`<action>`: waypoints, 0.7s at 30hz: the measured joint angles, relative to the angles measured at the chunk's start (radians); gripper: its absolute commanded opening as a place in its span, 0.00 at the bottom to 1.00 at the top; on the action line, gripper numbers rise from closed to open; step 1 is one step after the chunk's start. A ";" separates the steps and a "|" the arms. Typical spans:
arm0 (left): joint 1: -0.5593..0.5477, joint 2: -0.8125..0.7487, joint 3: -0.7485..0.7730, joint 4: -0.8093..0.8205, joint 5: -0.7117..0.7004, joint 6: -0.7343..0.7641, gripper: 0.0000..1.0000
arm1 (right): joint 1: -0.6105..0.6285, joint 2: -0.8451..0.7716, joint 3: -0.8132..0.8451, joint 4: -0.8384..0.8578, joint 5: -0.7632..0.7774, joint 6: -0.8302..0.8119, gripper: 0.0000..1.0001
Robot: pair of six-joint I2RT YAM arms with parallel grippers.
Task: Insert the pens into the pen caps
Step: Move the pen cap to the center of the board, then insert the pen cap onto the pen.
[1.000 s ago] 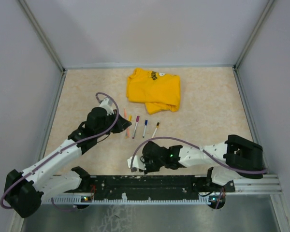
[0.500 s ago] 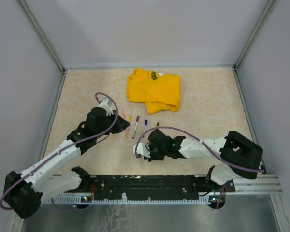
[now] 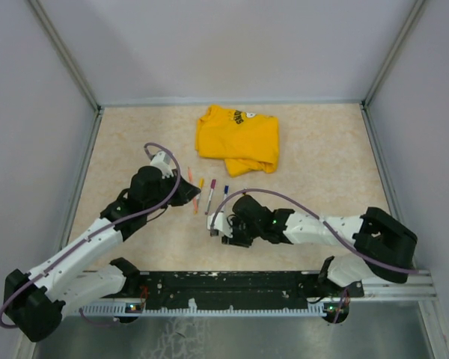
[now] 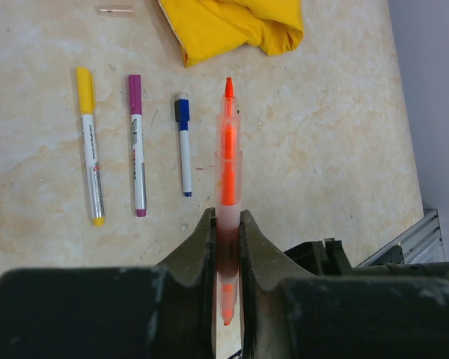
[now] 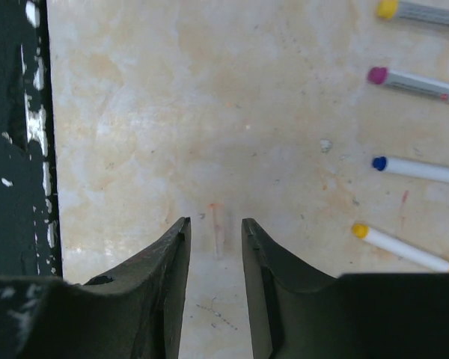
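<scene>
The orange pen is pinched at its rear end in the left claw, tip pointing away, beside the blue-capped pen lying on the bench. The left arm reaches diagonally forward. The right arm folds leftward, the right claw spread low over a faint translucent piece, possibly a clear pen cap.

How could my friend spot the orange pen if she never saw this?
Find the yellow T-shirt on the table; a row of pens lies near it. The orange pen is the one pinched in the left end effector. Its barrel is see-through with orange inside, while its neighbours are white with yellow, magenta or blue ends.
</scene>
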 measured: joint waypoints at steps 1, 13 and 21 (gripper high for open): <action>0.000 -0.001 0.000 0.000 0.000 0.000 0.00 | 0.000 -0.023 -0.006 0.005 0.006 0.019 0.34; 0.000 0.009 0.000 0.000 -0.005 0.015 0.00 | 0.023 -0.179 -0.012 0.029 0.227 0.510 0.40; 0.000 0.020 0.000 0.000 -0.005 0.016 0.00 | 0.134 -0.171 -0.012 -0.012 0.316 0.868 0.57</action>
